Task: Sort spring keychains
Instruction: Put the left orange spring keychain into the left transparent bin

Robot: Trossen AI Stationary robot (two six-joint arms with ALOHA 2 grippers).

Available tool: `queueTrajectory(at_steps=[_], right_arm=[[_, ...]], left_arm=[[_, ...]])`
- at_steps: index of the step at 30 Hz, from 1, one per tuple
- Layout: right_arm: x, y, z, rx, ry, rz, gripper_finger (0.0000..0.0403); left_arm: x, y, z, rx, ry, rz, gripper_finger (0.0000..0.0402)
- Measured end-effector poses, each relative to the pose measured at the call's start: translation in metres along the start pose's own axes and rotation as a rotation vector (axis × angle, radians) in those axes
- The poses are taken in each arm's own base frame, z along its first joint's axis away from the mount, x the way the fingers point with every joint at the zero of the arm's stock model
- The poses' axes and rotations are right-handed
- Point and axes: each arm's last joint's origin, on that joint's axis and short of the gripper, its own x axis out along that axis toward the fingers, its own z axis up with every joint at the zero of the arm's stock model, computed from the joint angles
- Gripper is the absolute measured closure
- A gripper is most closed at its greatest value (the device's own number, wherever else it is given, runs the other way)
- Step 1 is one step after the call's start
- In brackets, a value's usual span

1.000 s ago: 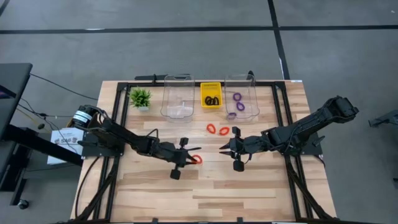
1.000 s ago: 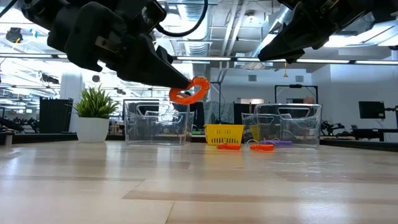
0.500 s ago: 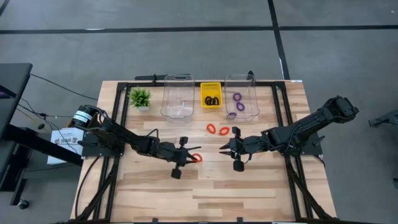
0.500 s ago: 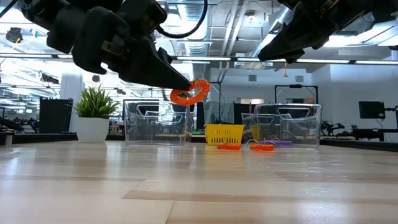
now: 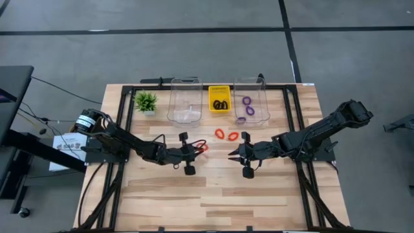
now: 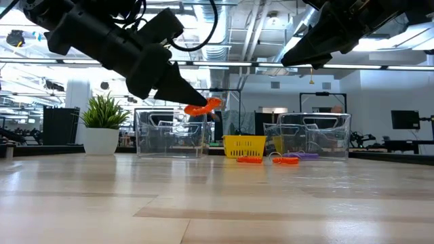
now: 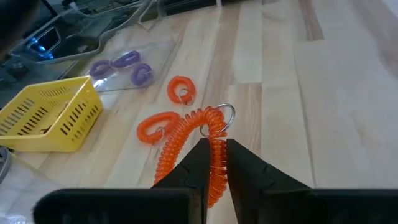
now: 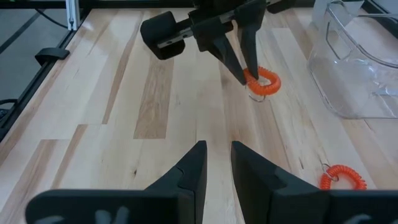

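High view shows the left pincer [image 5: 196,149] has swung from the mid-worktop toward the far bins, its wrist rolled over, clamped on a red spring keychain [image 6: 203,107] carried clear of the worktop [image 5: 259,194]. That suggests the carry to a bin is under way (likely the empty clear bin [image 5: 184,101], though I cannot be sure). Two more red keychains [image 5: 226,134] lie just beyond it; black ones sit in the yellow basket [image 5: 219,98], purple ones in the other clear bin [image 5: 251,101]. Right pincer [image 5: 231,154] hovers nearby, unmoved, fingers slightly apart, empty.
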Motion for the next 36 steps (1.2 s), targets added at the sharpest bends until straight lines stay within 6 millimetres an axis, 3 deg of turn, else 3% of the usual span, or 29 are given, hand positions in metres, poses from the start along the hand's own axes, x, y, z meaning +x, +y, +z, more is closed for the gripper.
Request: queueTrajectory(at_steps=[11,21,28,36], right_arm=[[0.000,0.000,0.000,0.000,0.000,0.000,0.0337],[0.000,0.000,0.000,0.000,-0.001,0.000,0.0337],[0.000,0.000,0.000,0.000,-0.001,0.000,0.0337],[0.000,0.000,0.000,0.001,-0.002,0.000,0.0337]], left_arm=[[-0.006,0.006,0.009,0.038,-0.028,0.032,0.0360],[-0.058,0.043,0.047,-0.047,-0.147,0.084,0.0360],[-0.083,0.060,0.031,-0.104,-0.185,0.100,0.0360],[-0.080,0.089,0.020,-0.158,-0.165,0.214,0.0360]])
